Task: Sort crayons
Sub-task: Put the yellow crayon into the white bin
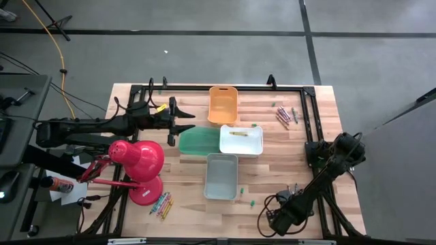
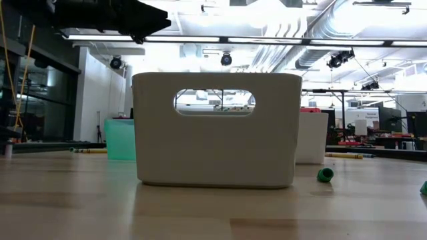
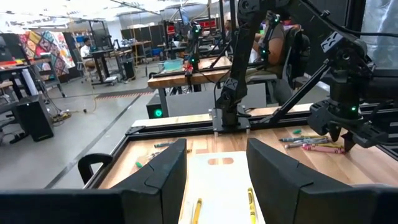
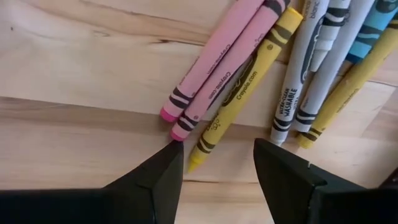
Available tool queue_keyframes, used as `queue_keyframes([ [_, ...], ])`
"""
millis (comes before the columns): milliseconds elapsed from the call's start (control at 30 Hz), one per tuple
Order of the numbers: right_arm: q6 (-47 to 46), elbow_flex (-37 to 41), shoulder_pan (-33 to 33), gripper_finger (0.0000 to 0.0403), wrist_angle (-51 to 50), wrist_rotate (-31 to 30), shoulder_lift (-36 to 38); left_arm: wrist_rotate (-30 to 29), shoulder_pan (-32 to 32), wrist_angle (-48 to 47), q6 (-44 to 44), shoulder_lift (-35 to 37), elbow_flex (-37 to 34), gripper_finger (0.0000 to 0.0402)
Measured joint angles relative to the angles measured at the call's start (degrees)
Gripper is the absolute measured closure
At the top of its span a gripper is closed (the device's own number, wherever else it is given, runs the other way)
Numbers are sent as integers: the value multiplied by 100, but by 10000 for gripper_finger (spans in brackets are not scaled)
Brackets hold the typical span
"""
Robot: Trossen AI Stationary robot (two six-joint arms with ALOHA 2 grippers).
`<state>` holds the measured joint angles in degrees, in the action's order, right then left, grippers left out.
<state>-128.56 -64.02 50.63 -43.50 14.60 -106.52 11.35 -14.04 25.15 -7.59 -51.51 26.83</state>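
The left arm reached level across the table from its side, its wrist hanging by the left end of the green bin (image 1: 199,141). The left gripper (image 3: 216,149) pointed across the white bin, jaws parted and holding nothing. Two yellow crayons (image 3: 251,204) lay on the white bin's floor beyond the fingers. The right arm folded back from its base toward the near edge of the table, then bent down over a small cluster of crayons (image 1: 293,187) on the wood. The right gripper (image 4: 217,155) hung low over that cluster, jaws apart with nothing clamped. A yellow crayon (image 4: 239,90) had its tip in the gap between the two fingers, and two pink crayons (image 4: 217,59) ended just beside one fingertip. Grey crayons (image 4: 314,68) and a blue one (image 4: 379,25) lay alongside. A second scatter of crayons (image 1: 283,116) sat at the far right of the table, near the frame rail. A third heap (image 1: 162,204) lay by the base of the red desk lamp (image 1: 138,160). The orange bin (image 1: 223,104) stood at the far side and the grey bin (image 1: 221,175) nearest the front.
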Motion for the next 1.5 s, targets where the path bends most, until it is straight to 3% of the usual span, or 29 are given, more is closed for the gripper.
queue_keyframes([
  [533, -1, 7, 0, 395, -7, 57, 4, 2, 0, -5, 0, 0, 0, 247],
  [1200, 327, -41, 1, 403, -50, 44, 4, 3, -1, -7, -4, 0, 0, 247],
  [1500, 626, -642, 4, 402, -1149, -400, -20, 2, -2, 24, -9, 0, 0, 247],
])
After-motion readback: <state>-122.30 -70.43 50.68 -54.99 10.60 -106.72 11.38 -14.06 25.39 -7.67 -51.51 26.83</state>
